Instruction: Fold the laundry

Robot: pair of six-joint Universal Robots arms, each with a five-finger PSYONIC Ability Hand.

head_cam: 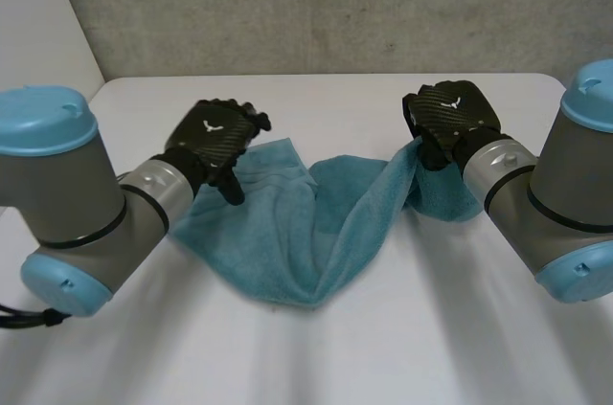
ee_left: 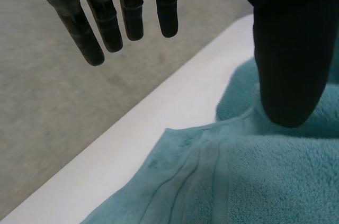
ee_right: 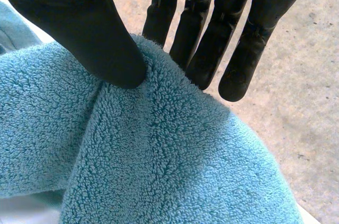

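Nearest the lens, head view: left arm point(head_cam: 72, 199) and right arm point(head_cam: 565, 194), grey with light-blue caps; count, two. Beyond them is one white table point(head_cam: 402, 348) carrying one teal terry towel point(head_cam: 287, 233). It lies mid-table between the arms, rumpled, with a sagging fold towards the camera. Left robot hand point(head_cam: 215, 132) sits over the towel's far left corner. Right robot hand point(head_cam: 450, 118) is at the towel's right end, which rises off the table to meet it. Robot hands: two.

Left wrist view: left robot hand point(ee_left: 286, 49) spread apart, fingers point(ee_left: 132, 12) straight and holding nothing, still over the table, with a grey surface point(ee_left: 53, 128) behind. Thumb tip at or just on the towel point(ee_left: 254, 181) near its hemmed corner; contact cannot be told for certain. Table point(ee_left: 159, 123) bare beside the hem.

Right wrist view: right robot hand point(ee_right: 79, 28) clamped on the towel point(ee_right: 159, 171), a ridge of pile pinched between thumb and fingers point(ee_right: 212, 38). Grey surface point(ee_right: 302, 128) behind.

Handling, as judged: light, soft and wholly limp. It drapes and sags wherever unsupported, so it wants two holds. Looped pile looks grippy rather than slippery; nothing fragile. Best hold: the corners, or the flat woven hem band, where the cloth is thin enough to pinch cleanly. A grab in the middle would likely only bunch it.
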